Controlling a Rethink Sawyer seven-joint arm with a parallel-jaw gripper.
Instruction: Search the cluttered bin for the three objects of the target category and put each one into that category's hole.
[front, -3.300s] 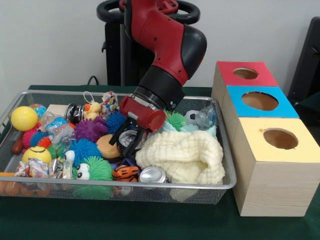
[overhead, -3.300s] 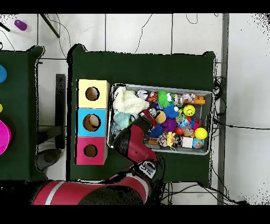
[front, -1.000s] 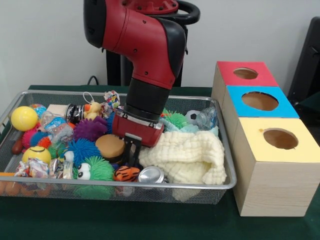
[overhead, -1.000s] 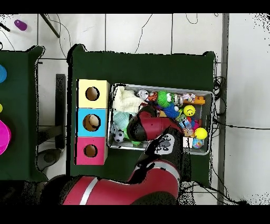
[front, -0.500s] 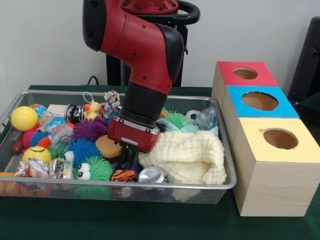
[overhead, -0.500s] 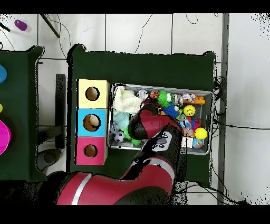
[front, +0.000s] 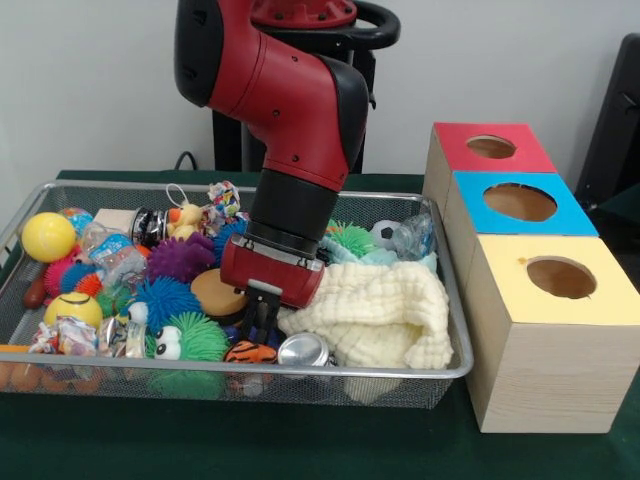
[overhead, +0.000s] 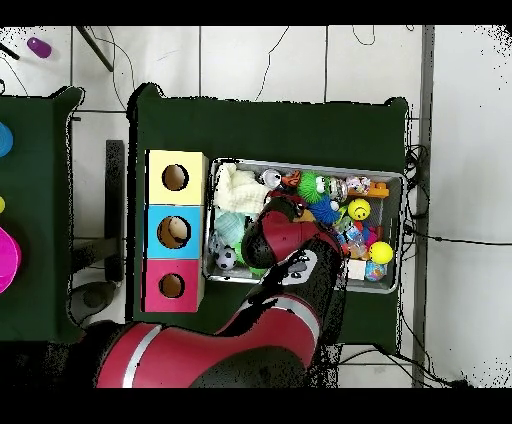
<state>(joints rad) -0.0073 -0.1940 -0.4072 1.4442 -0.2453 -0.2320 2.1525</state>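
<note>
Hovering low in the bin (front: 30, 215), our gripper (front: 258, 330) meets the tiger (front: 250, 352); we cannot tell its grip.

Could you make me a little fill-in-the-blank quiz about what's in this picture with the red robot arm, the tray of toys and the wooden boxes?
1. The robot's black gripper hangs directly above the small orange-black striped plush ____.
2. The cream knitted cloth lies inside the silver wire mesh tray, toward the side nearest the wooden ____.
3. In the front view, the round hole with the red surround sits on the box ____ from the camera.
4. The middle box's hole has a ____ surround.

Missing words: tiger; boxes; farthest; blue
</note>
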